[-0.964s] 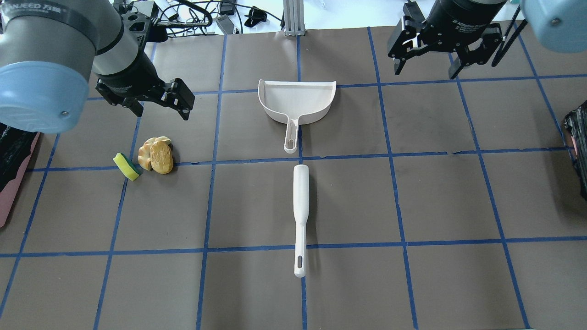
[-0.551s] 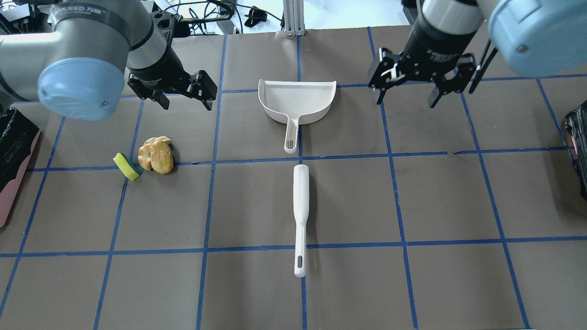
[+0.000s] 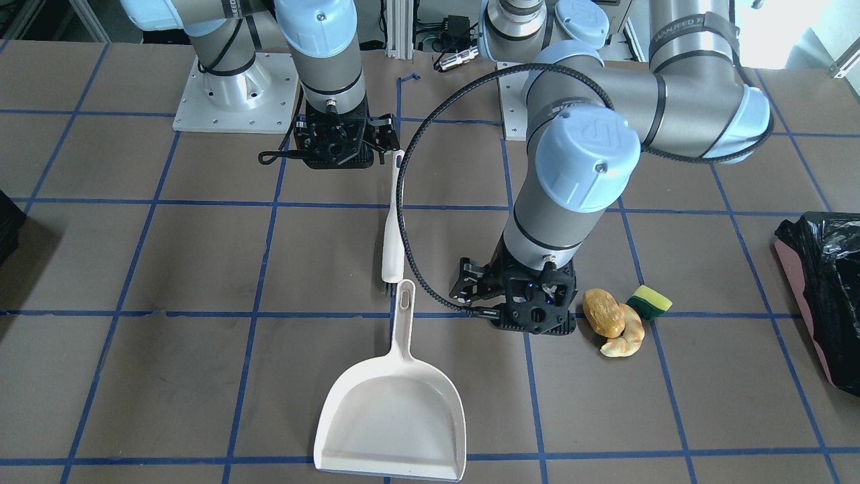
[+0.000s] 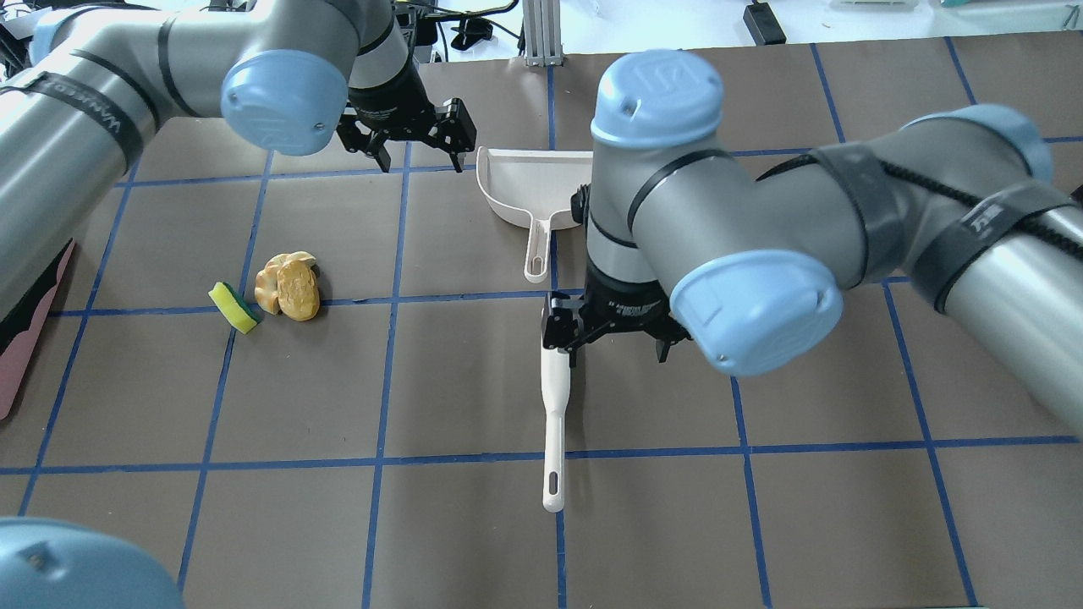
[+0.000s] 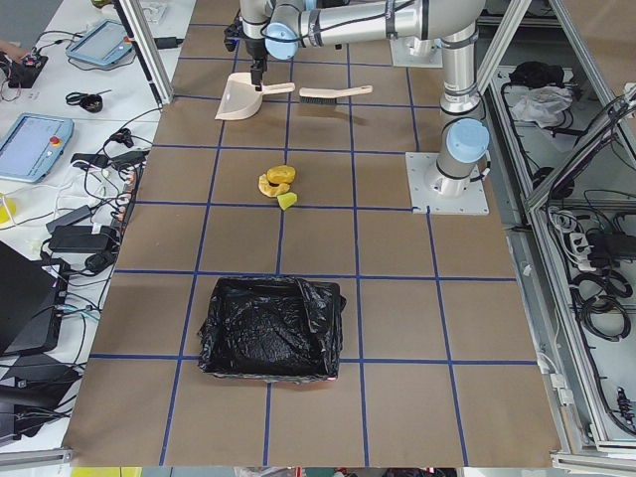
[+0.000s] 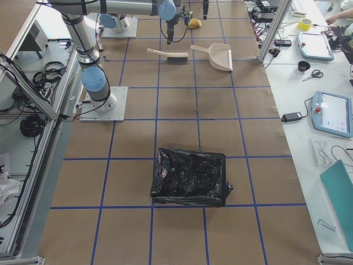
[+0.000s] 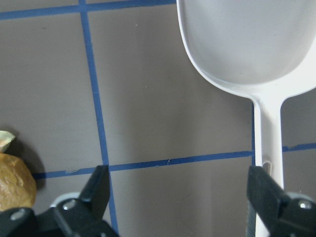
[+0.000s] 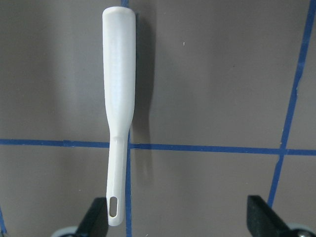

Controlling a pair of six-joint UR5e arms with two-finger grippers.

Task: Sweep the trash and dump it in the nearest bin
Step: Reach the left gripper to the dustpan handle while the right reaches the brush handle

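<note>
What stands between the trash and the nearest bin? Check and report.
Nothing visible. Only bare table lies between the trash and the bin; the left gripper hangs on the trash's far side, by the dustpan handle.

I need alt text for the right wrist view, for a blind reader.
A white brush lies flat on the brown table, handle end at the frame's bottom. The right gripper is open, fingertips at the bottom edge; blue tape lines cross the table.

Count: 3 trash items: 1 brown lump [image 4: 298,289], 1 tan croissant piece [image 4: 268,284], 1 yellow-green sponge [image 4: 234,307]. 1 white dustpan [image 3: 390,417], 1 white brush [image 4: 554,406]. 2 black-lined bins: left-end bin [image 5: 268,328], right-end bin [image 6: 190,176]. 2 arms (left arm [image 4: 85,93], right arm [image 4: 846,211]), 1 gripper each: left gripper [image 7: 178,187], right gripper [image 8: 177,217].
</note>
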